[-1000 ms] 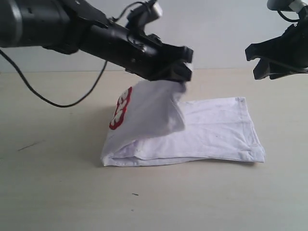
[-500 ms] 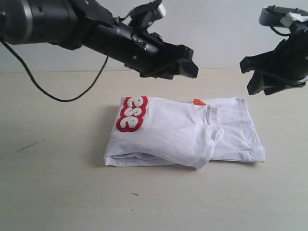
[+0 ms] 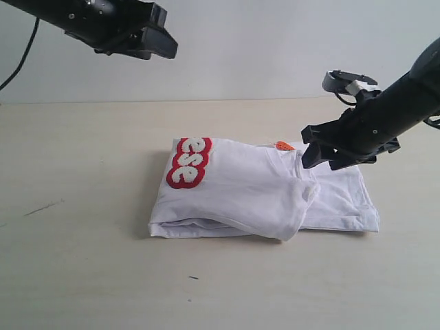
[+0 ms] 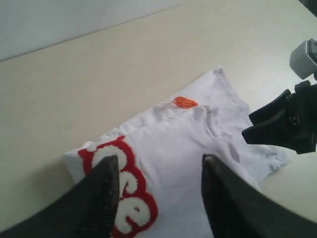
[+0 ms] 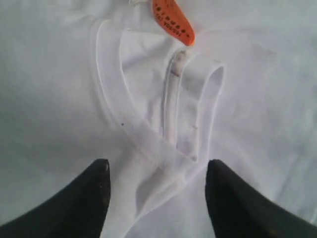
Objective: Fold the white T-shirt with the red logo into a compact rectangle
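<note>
Tee (image 3: 240, 196) is lying folded at mid table (image 3: 69, 275), logo (image 3: 187, 162) facing up. Right gripper (image 5: 156, 171) is hovering, jaws apart, over rumpled collar (image 5: 171, 116) (probably to flatten it). Left gripper (image 4: 158, 166) is hanging clear above, jaws apart.

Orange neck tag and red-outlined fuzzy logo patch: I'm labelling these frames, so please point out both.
Orange neck tag (image 5: 172, 21): right wrist view, middle of the tag.
Red-outlined fuzzy logo patch (image 3: 188, 162): exterior view, middle letter.
</note>
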Tool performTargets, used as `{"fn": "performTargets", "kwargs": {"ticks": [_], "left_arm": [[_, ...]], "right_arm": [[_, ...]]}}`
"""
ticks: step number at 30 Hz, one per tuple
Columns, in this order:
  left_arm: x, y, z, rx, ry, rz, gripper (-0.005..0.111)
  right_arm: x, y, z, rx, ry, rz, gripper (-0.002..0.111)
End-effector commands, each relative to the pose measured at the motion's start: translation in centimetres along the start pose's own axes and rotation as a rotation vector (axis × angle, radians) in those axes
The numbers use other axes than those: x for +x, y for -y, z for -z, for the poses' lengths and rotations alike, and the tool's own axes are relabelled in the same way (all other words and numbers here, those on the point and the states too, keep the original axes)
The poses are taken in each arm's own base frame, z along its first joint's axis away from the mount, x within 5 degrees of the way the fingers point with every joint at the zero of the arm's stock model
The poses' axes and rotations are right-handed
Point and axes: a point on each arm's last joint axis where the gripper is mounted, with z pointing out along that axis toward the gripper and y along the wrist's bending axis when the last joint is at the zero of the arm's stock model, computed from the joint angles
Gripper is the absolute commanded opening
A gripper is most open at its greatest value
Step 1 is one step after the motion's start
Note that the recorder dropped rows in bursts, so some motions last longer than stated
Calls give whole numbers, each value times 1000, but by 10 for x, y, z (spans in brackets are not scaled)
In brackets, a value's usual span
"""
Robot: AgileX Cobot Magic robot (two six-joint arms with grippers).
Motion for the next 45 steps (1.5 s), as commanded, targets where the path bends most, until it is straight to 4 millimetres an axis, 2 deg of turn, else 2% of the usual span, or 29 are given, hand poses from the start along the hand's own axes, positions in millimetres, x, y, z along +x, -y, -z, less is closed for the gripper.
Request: {"fn": "performTargets", "kwargs": {"ticks": [1, 8, 17, 21, 27, 31, 35, 37, 41, 42, 43, 45], "left_arm": [[6, -11, 6, -24, -17, 18, 50], [16, -17, 1, -38, -50, 25, 50], [29, -21, -4, -54, -92, 27, 50], [38, -24, -9, -61, -120, 34, 50], [39, -24, -9, -58, -127, 37, 50], [39, -24, -9, -58, -127, 37, 50], [40, -23, -9, -55, -130, 37, 50], [40, -23, -9, -55, -130, 37, 50], [40, -23, -9, -55, -131, 37, 50], [40, -23, -9, -55, -131, 37, 50], [40, -23, -9, -55, -131, 37, 50], [40, -23, -9, -54, -133, 39, 50]], "right_arm": [[-13, 7, -18, 5, 32, 18, 58], [-28, 19, -36, 51, 91, 81, 59], [-40, 14, -51, -66, 94, 82, 59], [-35, 21, -62, -40, 61, 108, 59], [-32, 26, -62, 10, 21, 146, 57], [-32, 24, -62, -4, 20, 133, 35], [-28, 22, -63, -34, -14, 209, 0], [-32, 19, -59, -59, -22, 216, 0], [-51, 0, -18, -74, 46, 284, 0], [-57, -5, 2, -40, 85, 303, 0], [-59, -7, 11, -14, 101, 311, 0], [-62, -4, 40, 146, 107, 309, 0]]}}
